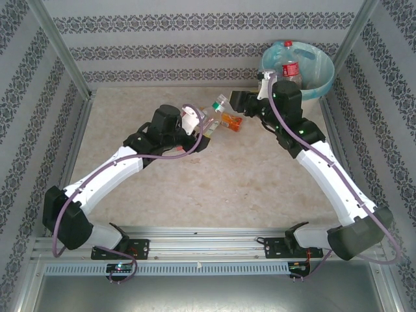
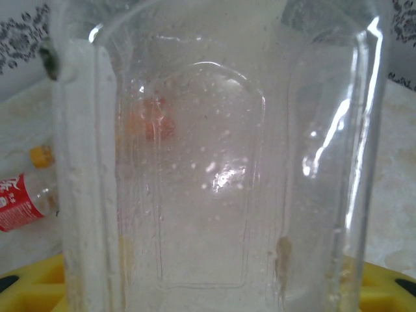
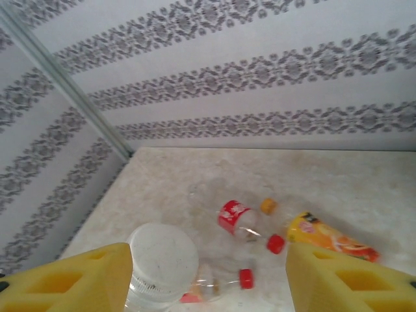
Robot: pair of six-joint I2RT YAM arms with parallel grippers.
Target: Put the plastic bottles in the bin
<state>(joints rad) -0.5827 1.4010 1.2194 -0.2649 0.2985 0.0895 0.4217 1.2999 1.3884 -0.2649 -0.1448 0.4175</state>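
My left gripper (image 1: 203, 130) is shut on a clear plastic bottle (image 2: 214, 182), whose wall spans the left wrist view between the yellow pads (image 2: 32, 289). Its pale cap (image 1: 221, 101) points toward my right gripper (image 1: 238, 103), which stands open. In the right wrist view that white cap (image 3: 162, 260) sits low between the wide-apart yellow pads (image 3: 84, 279), touching neither. An orange-labelled bottle (image 1: 231, 120) lies beside it, and on the table beyond are a red-labelled bottle (image 3: 234, 216) and loose-looking red caps (image 3: 275, 244). The bin (image 1: 325, 62) at the back right holds a red-labelled bottle (image 1: 290, 67).
Patterned walls with metal posts (image 1: 62, 49) close in the cream table (image 1: 162, 195) on three sides. The bin stands in the back right corner, just behind my right arm (image 1: 312, 156). A red-labelled bottle (image 2: 19, 201) lies left of the held one.
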